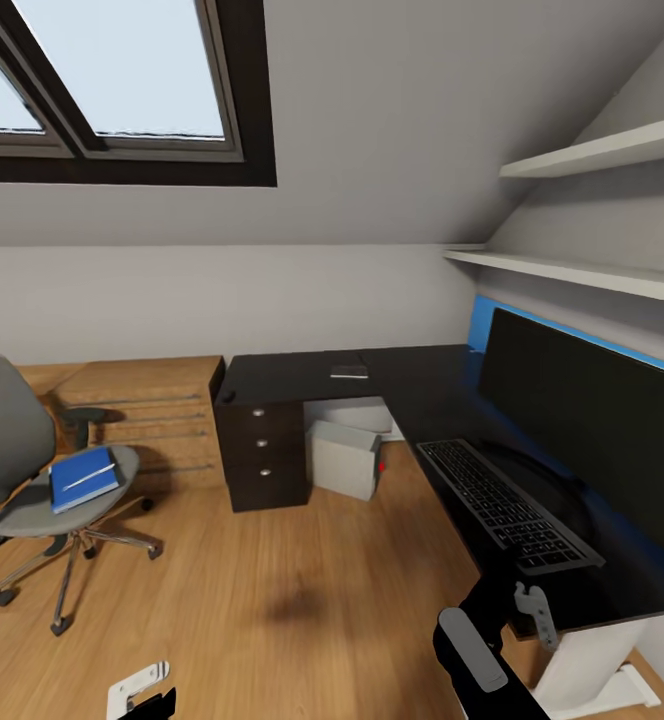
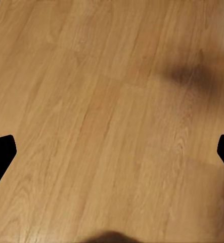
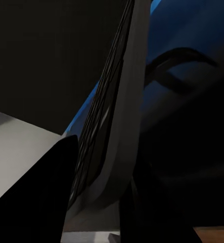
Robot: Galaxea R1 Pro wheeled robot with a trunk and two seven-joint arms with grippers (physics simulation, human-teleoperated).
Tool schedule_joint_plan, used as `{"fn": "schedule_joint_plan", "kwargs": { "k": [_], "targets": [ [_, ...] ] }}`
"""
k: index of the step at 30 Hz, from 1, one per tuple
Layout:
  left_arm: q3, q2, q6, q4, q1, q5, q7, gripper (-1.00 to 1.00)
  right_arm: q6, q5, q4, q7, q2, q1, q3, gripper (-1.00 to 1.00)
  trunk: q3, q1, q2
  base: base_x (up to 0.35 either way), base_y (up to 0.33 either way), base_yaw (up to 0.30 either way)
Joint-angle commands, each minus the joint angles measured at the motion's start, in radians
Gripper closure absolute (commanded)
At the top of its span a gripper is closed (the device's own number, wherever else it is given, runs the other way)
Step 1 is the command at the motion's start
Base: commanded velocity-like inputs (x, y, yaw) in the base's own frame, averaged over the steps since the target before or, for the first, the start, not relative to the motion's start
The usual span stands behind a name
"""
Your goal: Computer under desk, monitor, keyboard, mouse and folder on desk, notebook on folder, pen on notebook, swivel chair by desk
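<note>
Head view: right claw grasping keyboard on desk; left claw state unclear; wooden dresser beside desk.

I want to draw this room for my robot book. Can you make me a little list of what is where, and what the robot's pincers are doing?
monitor: standing on the desk, against the right wall
keyboard: on the desk, in front of the monitor
computer: on the floor under the desk
swivel chair: on the floor to the left, apart from the desk
folder: blue, lying on the chair seat
right pincer: at the near end of the keyboard; grip unclear
left pincer: open, empty, above the wooden floor
</note>
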Motion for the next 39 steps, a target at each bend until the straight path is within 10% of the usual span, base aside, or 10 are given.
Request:
{"fn": "schedule_joint_plan", "kwargs": {
  "k": [1,39],
  "targets": [
    [0.002,-0.001,0.006,-0.002,0.000,0.007,0.002,-1.00,-0.004,0.004,-0.001,-0.009,-0.001,-0.001,0.003,1.00,-0.001,0.001,-0.001,0.237,0.036,0.000],
    [0.001,-0.001,0.006,0.012,0.000,0.007,0.003,-1.00,-0.004,0.007,0.001,-0.010,-0.002,-0.001,0.001,1.00,-0.001,0.001,-0.001,0.035,-0.014,0.000]
  ]
}}
